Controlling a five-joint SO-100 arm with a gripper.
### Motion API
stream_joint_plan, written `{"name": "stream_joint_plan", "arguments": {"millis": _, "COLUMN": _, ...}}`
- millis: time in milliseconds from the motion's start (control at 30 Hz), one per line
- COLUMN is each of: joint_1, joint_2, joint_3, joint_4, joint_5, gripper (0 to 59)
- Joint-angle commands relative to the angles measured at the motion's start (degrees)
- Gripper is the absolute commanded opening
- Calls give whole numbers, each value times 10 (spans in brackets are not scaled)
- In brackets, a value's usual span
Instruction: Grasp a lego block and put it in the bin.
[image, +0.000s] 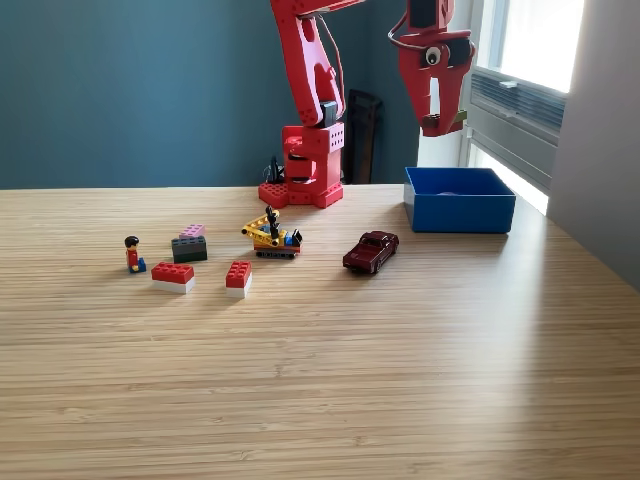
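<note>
Desk (330, 400) bare in front; red blocks (238, 274) lie low at exterior view's left, well apart from tool (436, 122), which hangs high above bin (460, 212), seemingly holding something, jaw state unclear.

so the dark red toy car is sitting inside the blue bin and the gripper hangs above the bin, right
Not quite. The exterior view shows the dark red toy car on the table, outside the blue bin, to the exterior view's left of it. The rest holds: the gripper hangs above the bin.
</note>
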Motion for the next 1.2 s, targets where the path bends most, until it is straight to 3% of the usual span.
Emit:
{"name": "stream_joint_plan", "arguments": {"millis": 33, "joint_1": -6, "joint_2": -26, "joint_3": -40, "joint_4": -11, "joint_5": -9, "gripper": 0}}
{"name": "stream_joint_plan", "arguments": {"millis": 333, "joint_1": -43, "joint_2": -218, "joint_3": -170, "joint_4": -11, "joint_5": -29, "gripper": 0}}
{"name": "stream_joint_plan", "arguments": {"millis": 567, "joint_1": -75, "joint_2": -291, "joint_3": -199, "joint_4": -10, "joint_5": -58, "gripper": 3}}
{"name": "stream_joint_plan", "arguments": {"millis": 767, "joint_1": -79, "joint_2": -304, "joint_3": -195, "joint_4": -4, "joint_5": -71, "gripper": 239}}
{"name": "stream_joint_plan", "arguments": {"millis": 867, "joint_1": -79, "joint_2": -304, "joint_3": -195, "joint_4": 1, "joint_5": -72, "gripper": 304}}
{"name": "stream_joint_plan", "arguments": {"millis": 967, "joint_1": -74, "joint_2": -299, "joint_3": -207, "joint_4": 3, "joint_5": -69, "gripper": 249}}
{"name": "stream_joint_plan", "arguments": {"millis": 1100, "joint_1": -25, "joint_2": -297, "joint_3": -224, "joint_4": 3, "joint_5": -49, "gripper": 29}}
{"name": "stream_joint_plan", "arguments": {"millis": 1133, "joint_1": -2, "joint_2": -295, "joint_3": -232, "joint_4": 7, "joint_5": -42, "gripper": 1}}
{"name": "stream_joint_plan", "arguments": {"millis": 1200, "joint_1": 54, "joint_2": -295, "joint_3": -266, "joint_4": 32, "joint_5": -24, "gripper": 1}}
